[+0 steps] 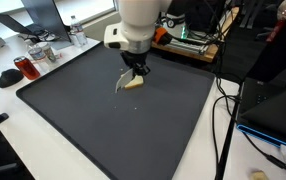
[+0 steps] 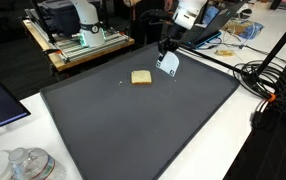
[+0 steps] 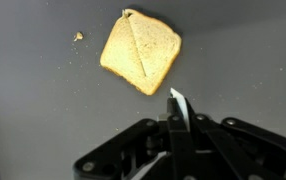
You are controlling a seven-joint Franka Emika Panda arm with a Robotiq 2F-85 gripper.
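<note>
Dark grey mat (image 1: 103, 130) on white lab table (image 1: 33, 150), bread slice (image 3: 140, 52) beside end effector (image 3: 174, 120) clamped on thin white tool (image 3: 177, 100)

The bread slice (image 3: 140, 52) looks dry and porous, the surface (image 3: 43, 120) matt charcoal, the claw (image 3: 173, 125) black plastic, its white strip (image 3: 176, 101) smooth.

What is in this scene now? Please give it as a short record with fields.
tool: gripper, shut on thin white utensil
nearest thing: bread slice, lying flat
surface: dark mat
utensil tip: close to the bread's edge; contact unclear
also there: crumb on the mat, apart from the bread
</note>
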